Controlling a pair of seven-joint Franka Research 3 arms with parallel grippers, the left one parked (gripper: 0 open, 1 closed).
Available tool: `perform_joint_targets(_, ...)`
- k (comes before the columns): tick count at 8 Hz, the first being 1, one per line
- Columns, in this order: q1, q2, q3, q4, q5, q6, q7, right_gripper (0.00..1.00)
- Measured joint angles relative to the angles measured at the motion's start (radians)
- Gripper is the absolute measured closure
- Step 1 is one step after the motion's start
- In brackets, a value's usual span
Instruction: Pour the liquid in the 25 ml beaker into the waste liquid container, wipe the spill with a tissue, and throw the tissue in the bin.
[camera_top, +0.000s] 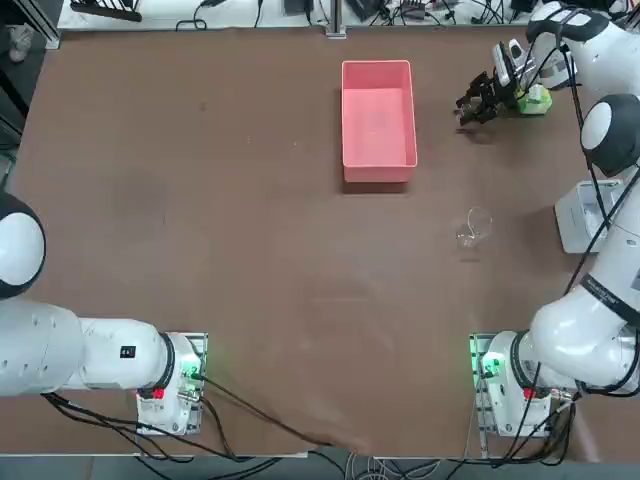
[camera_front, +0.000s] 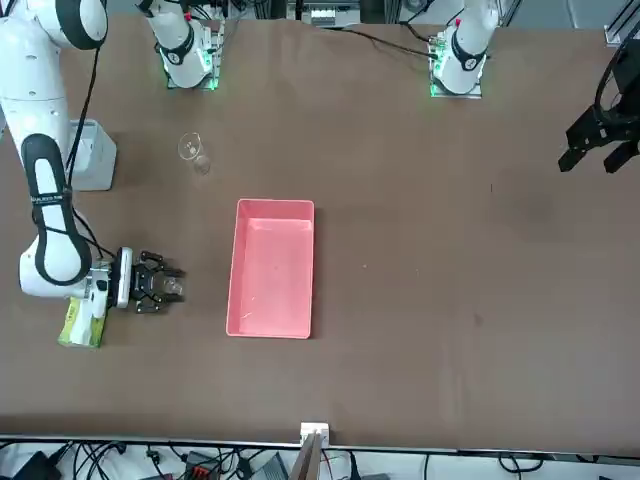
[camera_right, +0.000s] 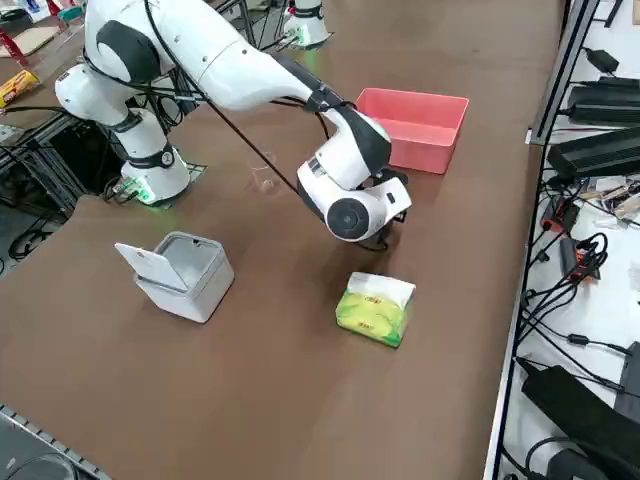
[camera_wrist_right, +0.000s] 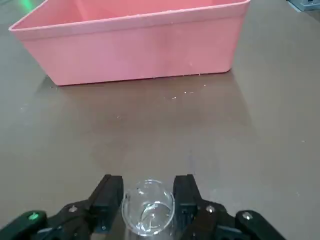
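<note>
- Right gripper (camera_front: 172, 286): low over the brown table (camera_front: 430, 300), around a tiny clear glass beaker (camera_wrist_right: 148, 212); whether it grips the glass or has let go cannot be told.
- Step in hand, as judged: setting down the small beaker, the pour seemingly done; any liquid remaining in it, uncertain.
- Handling, advised: keep the base level and settle it fully before release; part evenly on both sides, then back straight off along the glass. A sideways drag could tip so light a piece.
- Small beaker: within the gripper's span, upright or nearly so; contact with the table not certain.
- Pink rectangular plastic tray (camera_top: 379, 120): ahead of the gripper's reach, apart from it.
- Clear droplets (camera_wrist_right: 175, 97): on the table, between gripper and tray; presumably the spill to wipe.
- White tissue (camera_right: 381, 288) in yellow-green pack (camera_right: 372, 316): just beside the gripper, on its outer side; the likely next call.
- Light grey boxy bin (camera_right: 185, 279): from the gripper, back toward the arm's base and outward, well apart.
- Larger clear glass beaker (camera_top: 474, 228): baseward of the gripper, standing apart.
</note>
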Motion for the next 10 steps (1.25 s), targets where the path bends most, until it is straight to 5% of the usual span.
perform_joint_targets(3,-0.004,0.000,0.000,0.000,0.000,0.000,-0.001,0.26)
perform_joint_targets(4,-0.004,0.000,0.000,0.000,0.001,0.001,-0.001,0.07)
perform_joint_targets(5,-0.005,0.000,0.000,0.000,0.001,0.001,-0.001,0.00)
perform_joint_targets(10,-0.040,-0.018,0.000,0.018,-0.028,0.004,-0.002,0.00)
